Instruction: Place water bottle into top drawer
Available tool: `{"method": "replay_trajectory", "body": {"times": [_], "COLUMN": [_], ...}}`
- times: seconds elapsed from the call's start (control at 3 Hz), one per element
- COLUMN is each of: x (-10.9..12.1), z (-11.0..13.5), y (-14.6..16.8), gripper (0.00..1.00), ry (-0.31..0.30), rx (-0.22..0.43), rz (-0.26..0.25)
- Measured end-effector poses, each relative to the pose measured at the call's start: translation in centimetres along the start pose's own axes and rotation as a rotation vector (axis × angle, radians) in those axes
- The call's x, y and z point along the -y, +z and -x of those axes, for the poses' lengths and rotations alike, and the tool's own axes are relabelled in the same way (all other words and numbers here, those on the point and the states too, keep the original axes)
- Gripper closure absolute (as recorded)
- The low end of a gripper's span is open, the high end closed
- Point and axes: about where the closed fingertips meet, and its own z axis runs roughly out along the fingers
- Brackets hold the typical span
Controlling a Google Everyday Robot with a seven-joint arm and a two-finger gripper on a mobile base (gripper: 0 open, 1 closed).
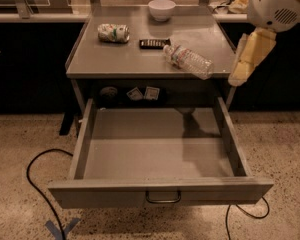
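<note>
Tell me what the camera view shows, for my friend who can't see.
A clear water bottle lies on its side on a grey table, above the top drawer, which is pulled wide open. The robot's gripper hangs by the table's right edge, near the bottle. A crushed can and white bowl sit behind.
</note>
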Motion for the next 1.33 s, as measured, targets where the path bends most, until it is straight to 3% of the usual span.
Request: {"method": "replay_trajectory", "body": {"times": [0.33, 0.67, 1.0, 1.33], "x": [2.6, 3.9, 4.2, 5.7], "z": [1.4, 2.9, 3.1, 2.9], "y": [2.8, 5.2, 5.6, 6.9], "gripper": [0.00, 0.00, 0.00, 0.00], "ry": [-0.005, -0.021, -0.023, 0.043], "rx": [0.095, 0.146, 0.145, 0.149], "rz": [0.009, 0.035, 0.040, 0.031]}}
